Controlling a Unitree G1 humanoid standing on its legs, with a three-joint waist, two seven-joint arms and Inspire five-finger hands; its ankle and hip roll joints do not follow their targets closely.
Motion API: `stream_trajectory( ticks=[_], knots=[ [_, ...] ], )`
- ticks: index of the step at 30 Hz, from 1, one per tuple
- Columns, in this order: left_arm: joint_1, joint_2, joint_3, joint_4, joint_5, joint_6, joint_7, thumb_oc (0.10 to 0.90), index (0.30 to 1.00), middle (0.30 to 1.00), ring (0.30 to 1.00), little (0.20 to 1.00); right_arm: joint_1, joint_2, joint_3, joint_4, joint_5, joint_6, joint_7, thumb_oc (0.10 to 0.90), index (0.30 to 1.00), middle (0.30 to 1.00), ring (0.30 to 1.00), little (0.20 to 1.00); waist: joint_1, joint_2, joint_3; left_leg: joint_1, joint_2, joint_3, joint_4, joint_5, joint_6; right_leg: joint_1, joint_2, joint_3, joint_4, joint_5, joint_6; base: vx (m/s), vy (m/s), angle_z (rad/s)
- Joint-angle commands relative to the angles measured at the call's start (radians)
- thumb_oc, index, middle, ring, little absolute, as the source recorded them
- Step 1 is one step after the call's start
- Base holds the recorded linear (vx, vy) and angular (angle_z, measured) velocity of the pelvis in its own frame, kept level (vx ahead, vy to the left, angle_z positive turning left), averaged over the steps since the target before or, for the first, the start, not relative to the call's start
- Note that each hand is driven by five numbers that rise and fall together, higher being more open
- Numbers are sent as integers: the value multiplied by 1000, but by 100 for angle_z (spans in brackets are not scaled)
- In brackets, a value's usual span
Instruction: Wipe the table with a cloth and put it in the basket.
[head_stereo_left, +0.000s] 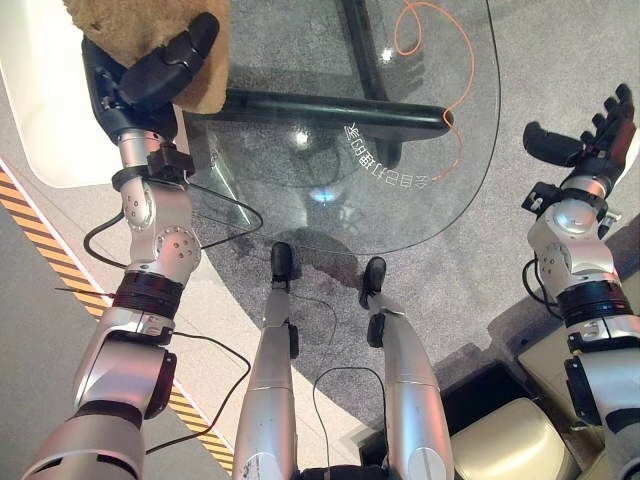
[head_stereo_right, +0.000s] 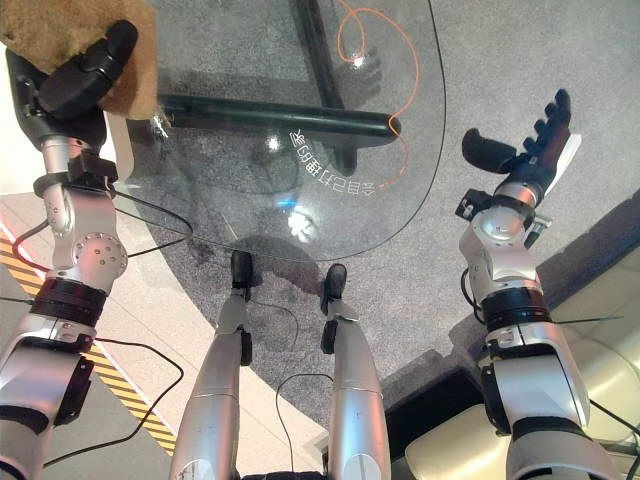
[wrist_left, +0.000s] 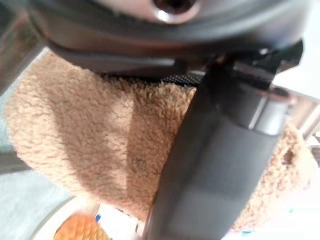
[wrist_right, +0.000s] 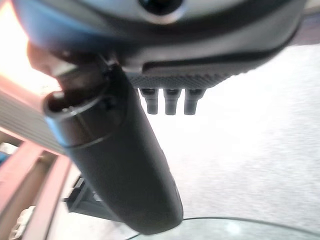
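Note:
A tan fluffy cloth (head_stereo_left: 110, 20) is held at the far left edge of the round glass table (head_stereo_left: 330, 180). My left hand (head_stereo_left: 150, 80) is shut on it, with the thumb (wrist_left: 215, 165) pressed across the cloth (wrist_left: 85, 130) and the fingers hidden behind it. My right hand (head_stereo_left: 590, 140) hovers off the table's right side, above the grey carpet. Its fingers are straight and spread, and it holds nothing.
Under the glass run a dark tubular frame (head_stereo_left: 330, 108) and an orange cable (head_stereo_left: 455, 100). A white surface (head_stereo_left: 40, 110) lies at the far left. Yellow-black floor tape (head_stereo_left: 40, 240) runs along the left. Beige cushions (head_stereo_left: 510, 440) sit at the lower right.

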Motion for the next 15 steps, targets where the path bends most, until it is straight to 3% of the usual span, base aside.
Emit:
stream_trajectory(
  ticks=[1,15],
  knots=[
    [-147,83,104,-26,14,-182,-3,100,300,300,300,200,7,-121,-49,13,27,-101,24,800,900,900,900,900,8,9,-26,41,-1,69,137,-151,-6,93,33,19,-145,95,30,0,0,0],
    [-170,140,124,121,51,-204,133,100,300,300,300,200,62,-77,-32,235,58,-103,154,800,900,900,900,900,12,17,-26,2,4,63,166,-157,-3,58,40,20,-121,76,18,0,0,0]
  ],
)
